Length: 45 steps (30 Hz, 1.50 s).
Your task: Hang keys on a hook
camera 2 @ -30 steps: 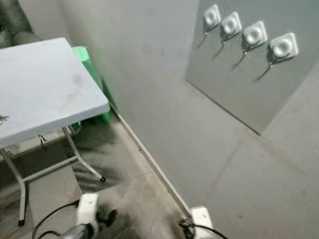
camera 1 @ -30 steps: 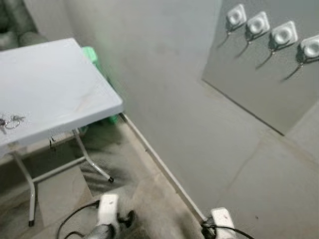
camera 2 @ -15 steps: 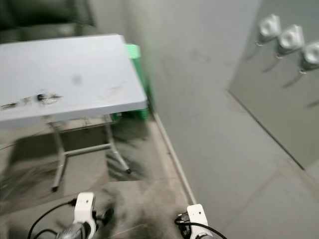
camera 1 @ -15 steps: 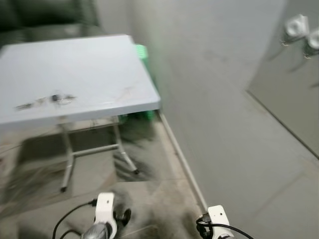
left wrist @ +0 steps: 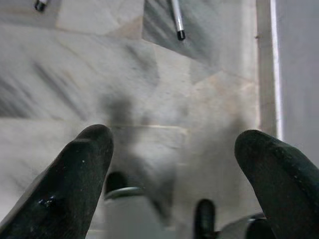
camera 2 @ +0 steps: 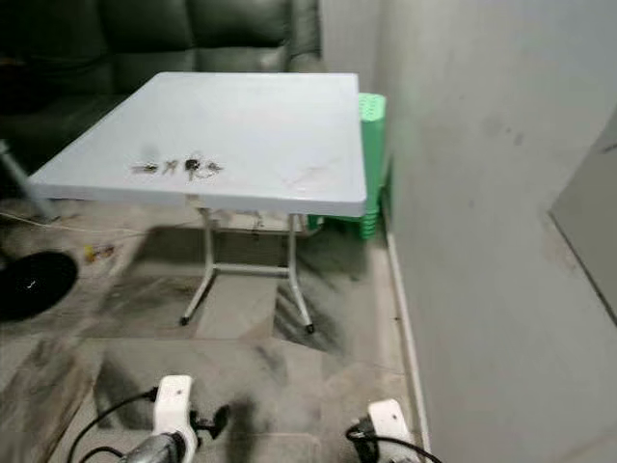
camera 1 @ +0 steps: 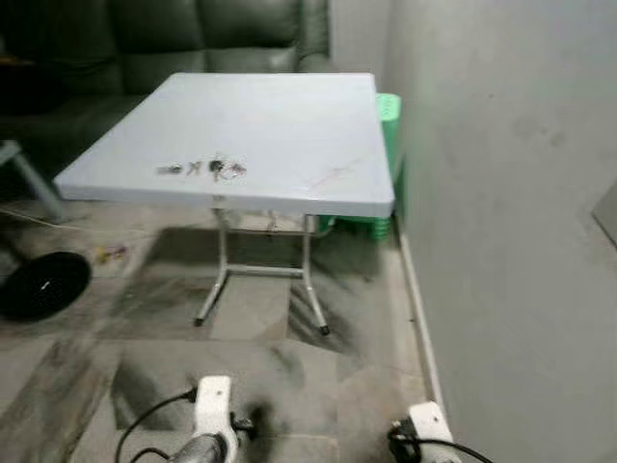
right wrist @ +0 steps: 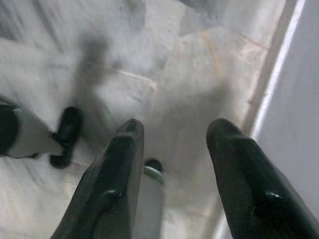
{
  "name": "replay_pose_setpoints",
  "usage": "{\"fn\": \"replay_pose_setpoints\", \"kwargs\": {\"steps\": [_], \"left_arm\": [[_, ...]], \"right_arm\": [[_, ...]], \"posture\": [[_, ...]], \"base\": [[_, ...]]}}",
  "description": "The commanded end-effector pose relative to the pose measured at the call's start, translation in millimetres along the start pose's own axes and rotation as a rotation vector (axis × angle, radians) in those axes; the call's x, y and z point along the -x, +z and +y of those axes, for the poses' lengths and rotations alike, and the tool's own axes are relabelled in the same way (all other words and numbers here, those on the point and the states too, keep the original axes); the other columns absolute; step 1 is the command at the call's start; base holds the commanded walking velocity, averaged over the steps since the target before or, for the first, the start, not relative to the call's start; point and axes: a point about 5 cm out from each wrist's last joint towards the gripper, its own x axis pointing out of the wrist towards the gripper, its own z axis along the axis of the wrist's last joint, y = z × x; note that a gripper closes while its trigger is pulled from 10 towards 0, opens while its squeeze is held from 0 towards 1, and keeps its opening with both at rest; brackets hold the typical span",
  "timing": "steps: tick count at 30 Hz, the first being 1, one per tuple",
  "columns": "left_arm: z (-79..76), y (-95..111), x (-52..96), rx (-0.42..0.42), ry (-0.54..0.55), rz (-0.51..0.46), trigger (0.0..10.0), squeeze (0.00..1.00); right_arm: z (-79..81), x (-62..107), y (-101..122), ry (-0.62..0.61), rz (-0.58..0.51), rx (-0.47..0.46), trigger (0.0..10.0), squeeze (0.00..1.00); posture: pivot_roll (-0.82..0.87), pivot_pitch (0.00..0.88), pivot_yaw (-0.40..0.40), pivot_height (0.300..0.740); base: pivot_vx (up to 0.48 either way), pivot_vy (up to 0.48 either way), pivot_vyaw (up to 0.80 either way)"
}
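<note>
A bunch of keys (camera 1: pixel 214 169) lies near the front edge of a white folding table (camera 1: pixel 289 116) ahead of me; the same keys (camera 2: pixel 188 166) show in the right eye view. Both arms hang low at the bottom of the eye views, left wrist (camera 1: pixel 213 420) and right wrist (camera 1: pixel 425 426). In the left wrist view my left gripper (left wrist: pixel 174 174) is open over the floor, nothing between its fingers (left wrist: pixel 75 174). In the right wrist view my right gripper (right wrist: pixel 172 164) is open too, above the tiles beside the wall.
A grey wall (camera 1: pixel 501 193) runs along the right, its skirting (camera 1: pixel 416 309) at floor level. A green plastic stool (camera 1: pixel 388 125) stands between table and wall. A dark sofa (camera 1: pixel 193 39) sits behind the table. A black round object (camera 1: pixel 39 285) lies on the floor at left.
The camera has swung left: the wall hooks have left the picture, and the table with the keys now sits in the middle. Both arms still hang low.
</note>
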Motion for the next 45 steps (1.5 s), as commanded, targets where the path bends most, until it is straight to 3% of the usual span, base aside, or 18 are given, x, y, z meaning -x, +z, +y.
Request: {"fn": "replay_pose_setpoints", "kwargs": {"steps": [1, 7, 12, 14, 18, 19, 23, 26, 27, 29, 33, 35, 41, 45], "left_arm": [[9.6, 9.7, 0.2, -0.014, 0.016, -0.035, 10.0, 0.0], [5.8, 47.0, -4.8, -0.013, -0.033, -0.196, 10.0, 0.0], [2.0, 81.3, -5.1, -0.055, -0.08, -0.347, 10.0, 0.0], [-1.3, 113.1, -1.8, -0.084, -0.108, -0.489, 10.0, 0.0], [-3.1, 128.7, 0.8, -0.087, -0.117, -0.559, 10.0, 0.0], [-5.1, 151.1, 5.7, -0.08, -0.123, -0.65, 10.0, 0.0], [-11.1, 194.7, 20.1, -0.083, -0.114, -0.824, 10.0, 0.0], [-14.5, 205.0, 25.1, -0.099, -0.112, -0.868, 10.0, 0.0], [-21.5, 219.6, 35.3, -0.095, -0.132, -0.946, 10.0, 0.0], [-27.7, 230.7, 46.1, -0.082, -0.154, -1.011, 10.0, 0.0], [-33.2, 234.5, 60.0, -0.036, -0.192, -1.07, 10.0, 0.0], [-30.9, 229.7, 61.3, -0.013, -0.192, -1.063, 10.0, 0.0], [-22.7, 220.3, 66.4, 0.016, -0.167, -1.037, 10.0, 0.0], [-21.5, 210.4, 66.1, 0.033, -0.17, -1.001, 10.0, 0.0]], "right_arm": [[5.8, -4.7, 16.9, 0.024, -0.058, 0.002, 10.0, 0.0], [3.6, -7.0, 55.2, 0.056, -0.253, -0.08, 10.0, 0.0], [3.3, -4.8, 95.1, 0.098, -0.44, -0.059, 10.0, 0.0], [2.5, 1.0, 125.3, 0.128, -0.59, -0.052, 10.0, 0.0], [0.5, 5.3, 139.8, 0.134, -0.663, -0.054, 10.0, 0.0], [-3.2, 12.1, 161.0, 0.125, -0.756, -0.06, 10.0, 0.0], [-10.6, 30.9, 205.5, 0.083, -0.946, -0.075, 10.0, 0.0], [-11.3, 37.0, 217.0, 0.071, -0.993, -0.08, 10.0, 0.0], [-9.5, 48.9, 233.3, 0.066, -1.075, -0.082, 10.0, 0.0], [-6.9, 61.1, 246.6, 0.063, -1.148, -0.085, 10.0, 0.0], [4.3, 73.6, 254.4, 0.103, -1.218, -0.143, 10.0, 0.0], [11.0, 69.1, 246.4, 0.12, -1.192, -0.145, 10.0, 0.0], [22.7, 67.3, 230.3, 0.159, -1.148, -0.122, 10.0, 0.0], [28.0, 71.8, 225.1, 0.174, -1.144, -0.049, 10.0, 0.0]], "posture": [[-0.01, 0.0, -0.036, 0.715], [-0.01, 0.0, -0.035, 0.715], [-0.02, 0.0, -0.023, 0.715], [-0.02, 0.0, -0.019, 0.715], [-0.02, 0.0, -0.018, 0.715], [-0.02, 0.0, -0.018, 0.715], [-0.02, 0.0, -0.018, 0.715], [-0.02, 0.0, -0.018, 0.715], [-0.01, 0.0, -0.025, 0.715], [-0.01, 0.0, -0.025, 0.715], [-0.01, 0.0, -0.025, 0.715], [-0.01, 0.0, -0.025, 0.715], [-0.01, 0.0, -0.025, 0.715], [-0.01, 0.0, -0.027, 0.715]], "base": [[0.0, 0.0, 0.8], [0.0, 0.0, 0.53], [0.0, 0.0, 0.0], [0.0, 0.0, 0.0], [0.0, 0.0, 0.0], [0.0, 0.0, 0.0], [0.0, 0.0, 0.0], [0.0, 0.0, 0.0], [0.0, 0.0, 0.0], [0.0, 0.0, 0.0], [0.0, 0.0, 0.0], [0.0, 0.0, 0.0], [0.0, 0.0, 0.0], [0.0, 0.0, 0.0]]}}
